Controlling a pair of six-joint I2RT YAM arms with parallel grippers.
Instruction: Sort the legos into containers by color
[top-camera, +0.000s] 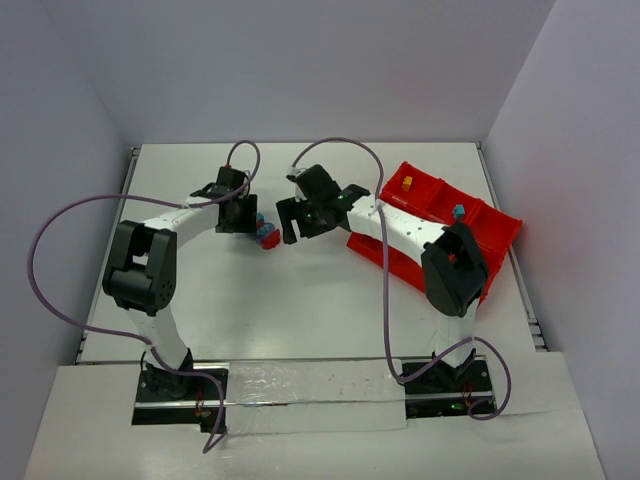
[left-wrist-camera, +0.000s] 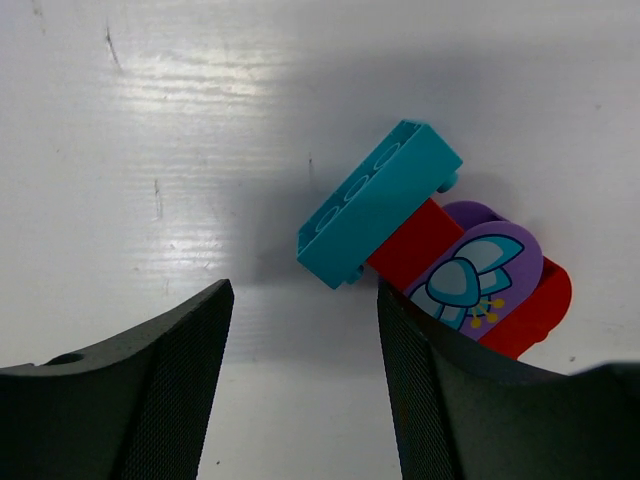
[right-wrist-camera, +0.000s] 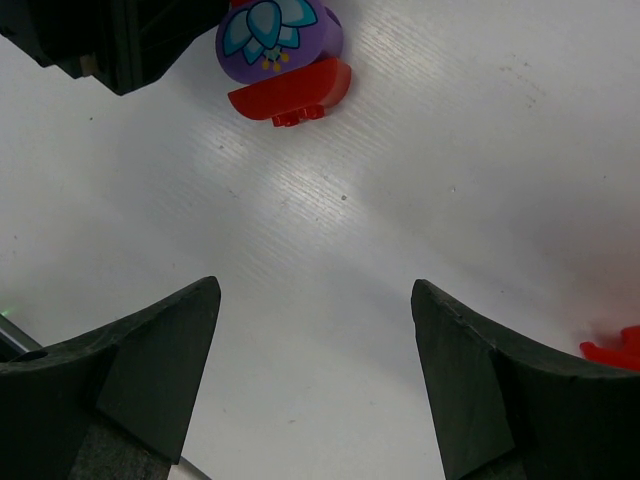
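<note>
The left gripper (left-wrist-camera: 305, 300) hangs low over the white table (top-camera: 300, 310) with its jaws partly apart and nothing between them, just bare surface in the gap. The lego cluster sits right beside one finger (left-wrist-camera: 430, 400), at about 2 o'clock in the left wrist view. There's a teal brick (left-wrist-camera: 378, 203) lying tilted and a red brick (left-wrist-camera: 412, 245) touching it. Next come a rounded purple piece (left-wrist-camera: 480, 272) with a flower print and a red rounded brick (left-wrist-camera: 540, 305) under it. They look clipped together, but it's hard to say from here. The finger's edge hides the bottom of the purple piece.

The right gripper (right-wrist-camera: 315, 300) is spread wide and empty too. The purple piece shows at 12 o'clock in its own camera.

From overhead, the red tray (top-camera: 500, 225) sits at 3 o'clock on the table, well apart from the cluster. A yellow-orange brick (top-camera: 407, 183) is in one compartment and a second teal brick (top-camera: 458, 211) in another beside it.
</note>
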